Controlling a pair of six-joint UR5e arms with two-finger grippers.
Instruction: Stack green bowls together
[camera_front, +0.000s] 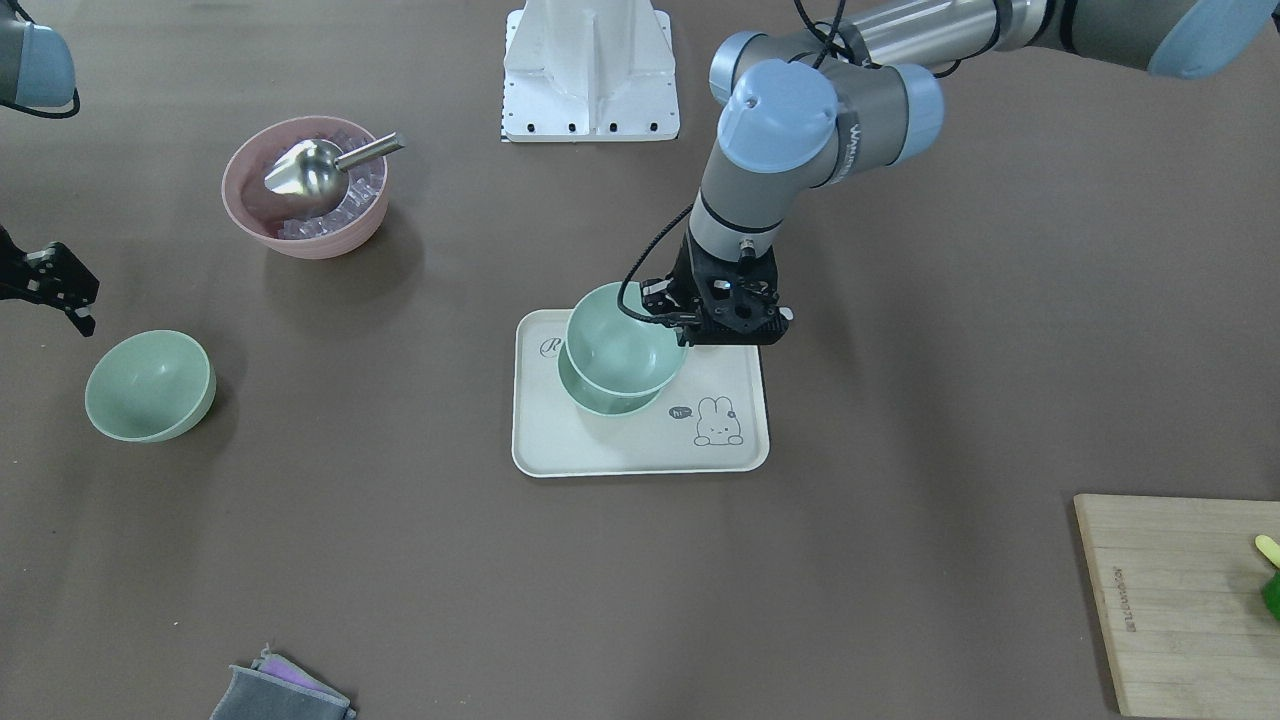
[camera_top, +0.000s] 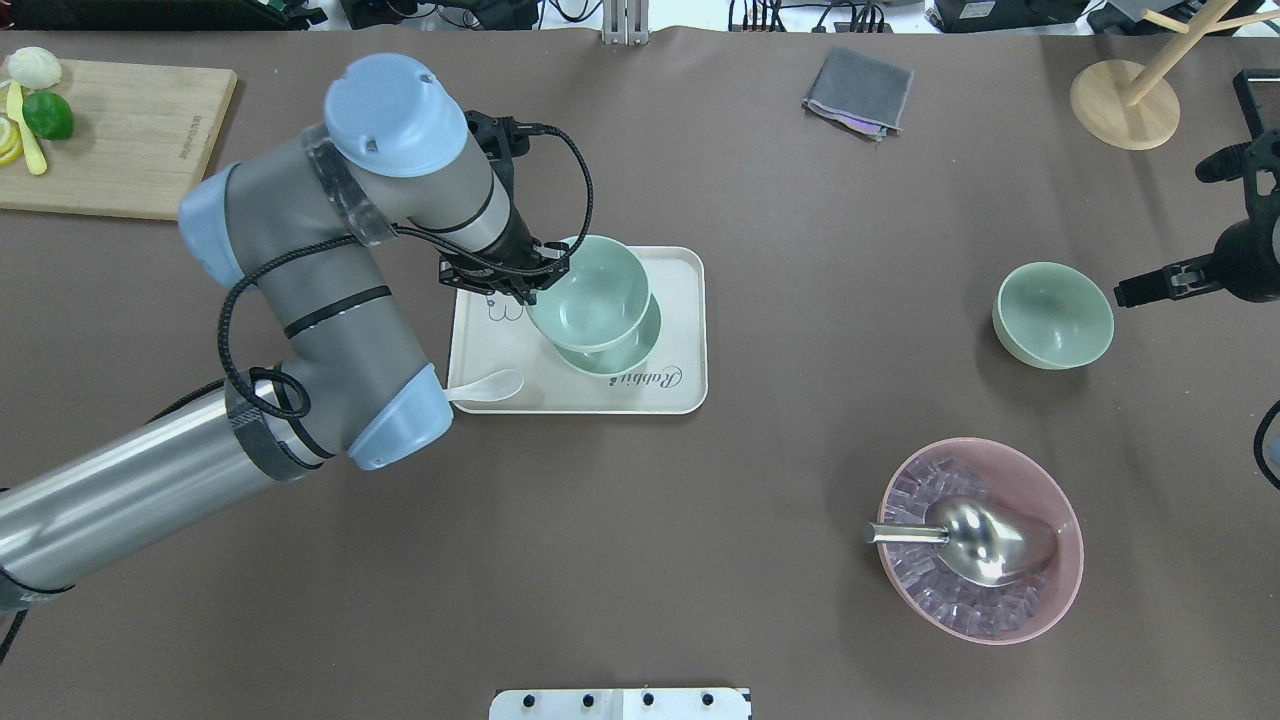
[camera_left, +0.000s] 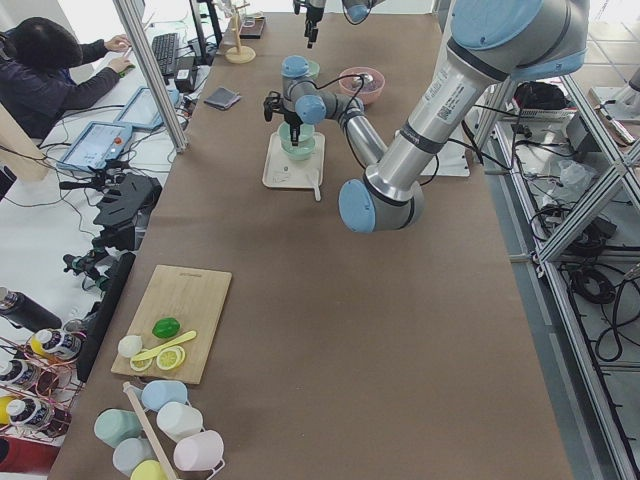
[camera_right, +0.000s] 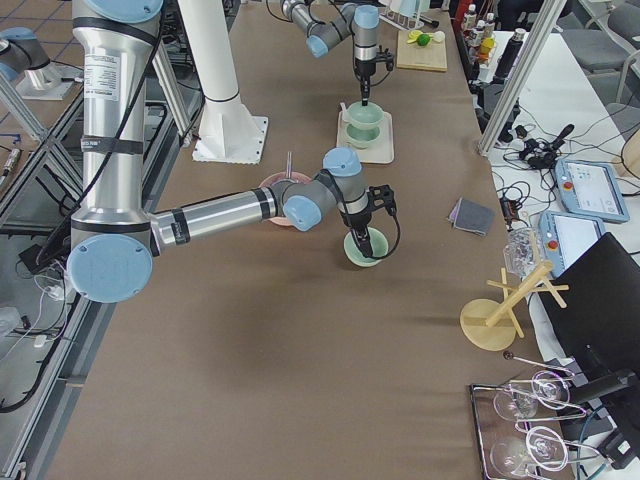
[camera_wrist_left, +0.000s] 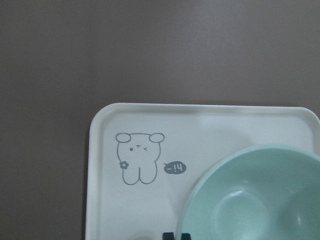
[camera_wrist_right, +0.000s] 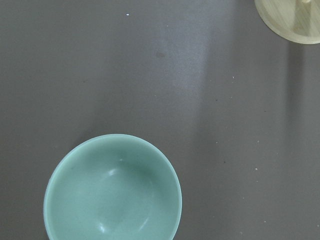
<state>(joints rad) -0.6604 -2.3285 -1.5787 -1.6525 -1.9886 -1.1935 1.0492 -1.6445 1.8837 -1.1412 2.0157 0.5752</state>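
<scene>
My left gripper (camera_front: 700, 335) is shut on the rim of a green bowl (camera_front: 625, 345) and holds it over a second green bowl (camera_front: 605, 402) that sits on the white tray (camera_front: 640, 455). The held bowl is offset a little from the lower one; I cannot tell whether they touch. The held bowl (camera_wrist_left: 255, 197) also fills the lower right of the left wrist view. The third green bowl (camera_top: 1053, 313) stands upright and alone on the table. My right gripper (camera_top: 1135, 290) hovers beside it, open and empty. This bowl also shows in the right wrist view (camera_wrist_right: 112, 187).
A pink bowl (camera_top: 980, 540) with ice and a metal scoop (camera_top: 975, 535) stands near the robot's right. A white spoon (camera_top: 490, 385) lies on the tray. A cutting board (camera_top: 110, 135), a grey cloth (camera_top: 858, 90) and a wooden stand (camera_top: 1125, 100) lie along the far edge.
</scene>
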